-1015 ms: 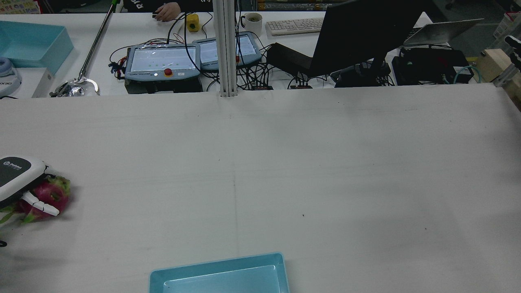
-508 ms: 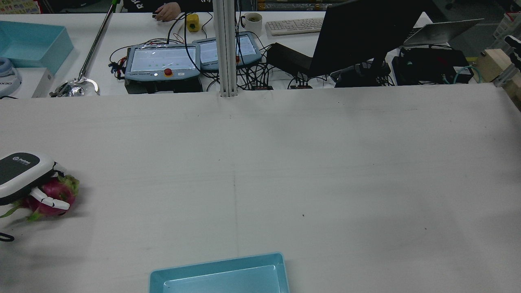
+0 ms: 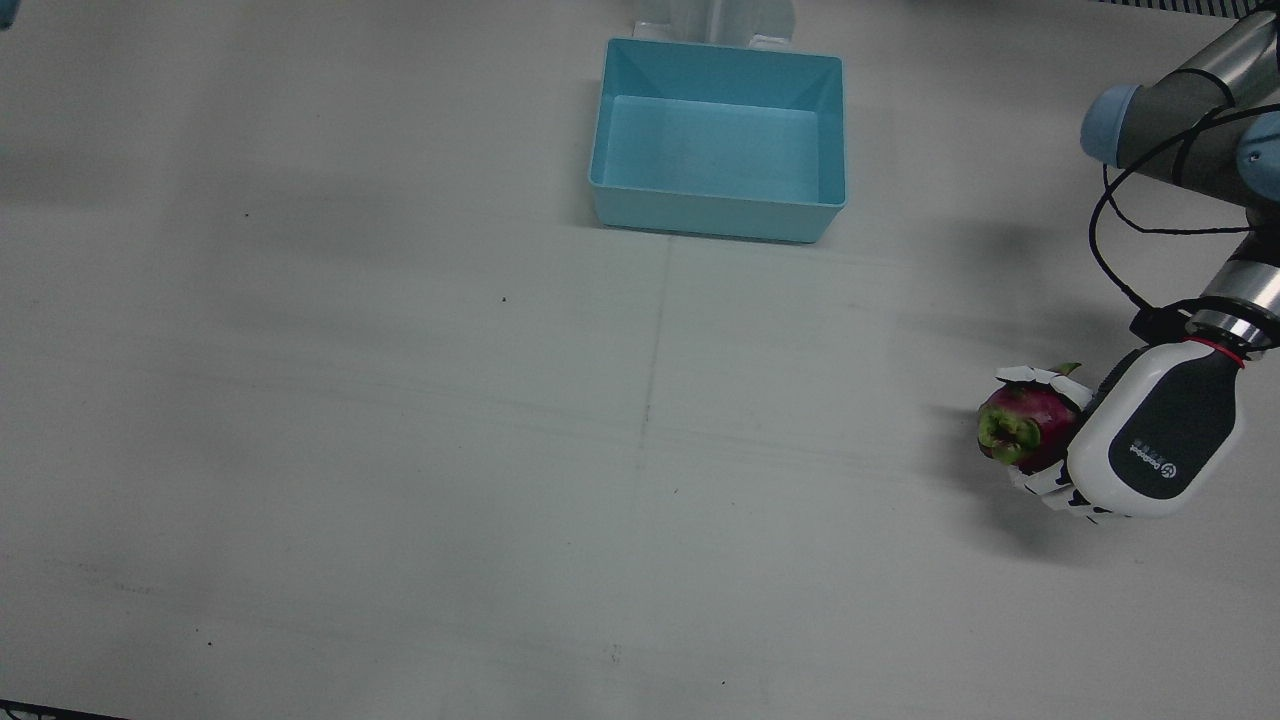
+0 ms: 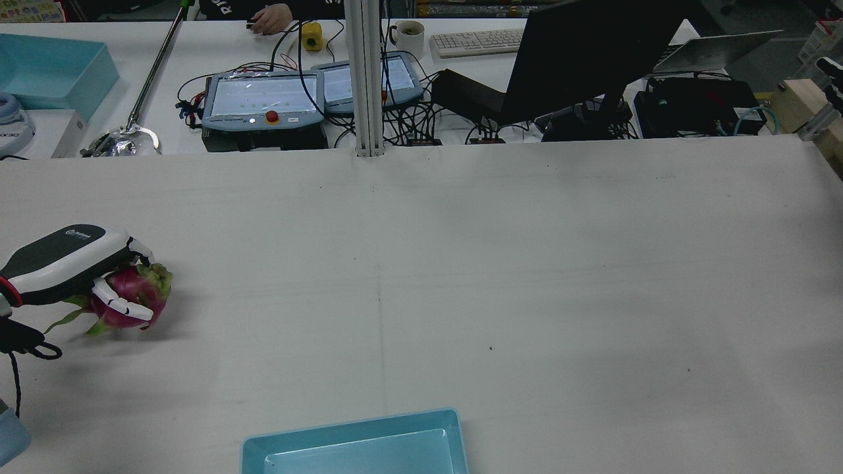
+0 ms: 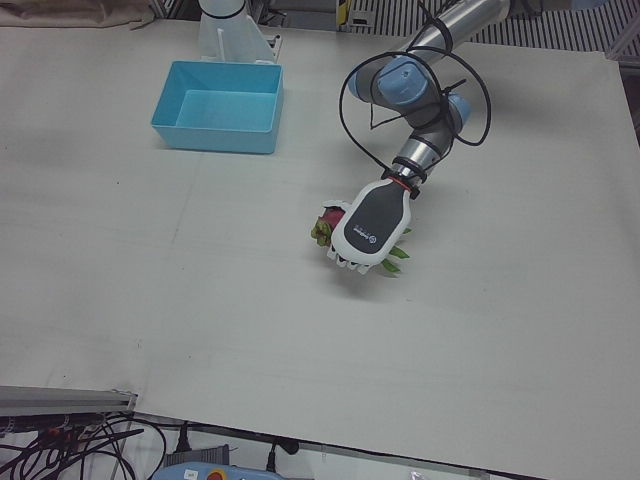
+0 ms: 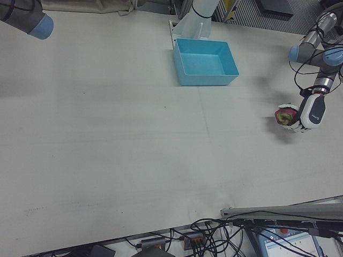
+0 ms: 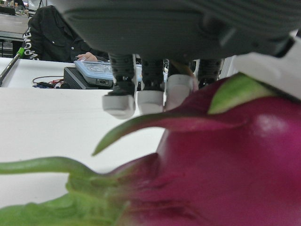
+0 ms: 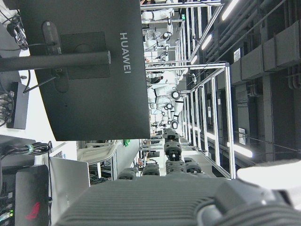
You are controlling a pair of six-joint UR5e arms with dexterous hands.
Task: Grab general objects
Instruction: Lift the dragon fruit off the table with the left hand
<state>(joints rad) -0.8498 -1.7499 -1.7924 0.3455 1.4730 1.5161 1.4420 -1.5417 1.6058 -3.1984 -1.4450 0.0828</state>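
A pink dragon fruit (image 3: 1015,425) with green scales is in my left hand (image 3: 1150,440), well in from the table's edge on the robot's left side. The hand is shut on it, with white fingers wrapped around its body. It hangs just above the cloth and casts a shadow. The rear view shows the fruit (image 4: 135,293) under the hand (image 4: 62,263). The left-front view also shows the hand (image 5: 368,228) and the fruit (image 5: 325,225). In the left hand view the fruit (image 7: 225,165) fills the picture below the fingertips (image 7: 141,101). My right hand shows only as a dark edge (image 8: 155,202) in its own view.
A light blue bin (image 3: 720,210) stands at the table's robot-side middle, its rim also in the rear view (image 4: 355,428). The table is covered with white cloth (image 3: 400,400). My right arm's elbow (image 6: 27,16) is at the far corner. Monitors and teach pendants (image 4: 263,99) lie beyond the table.
My left hand has moved forward and toward the table's middle with the dragon fruit in it, and has risen a little. The fingers stay closed on the fruit.
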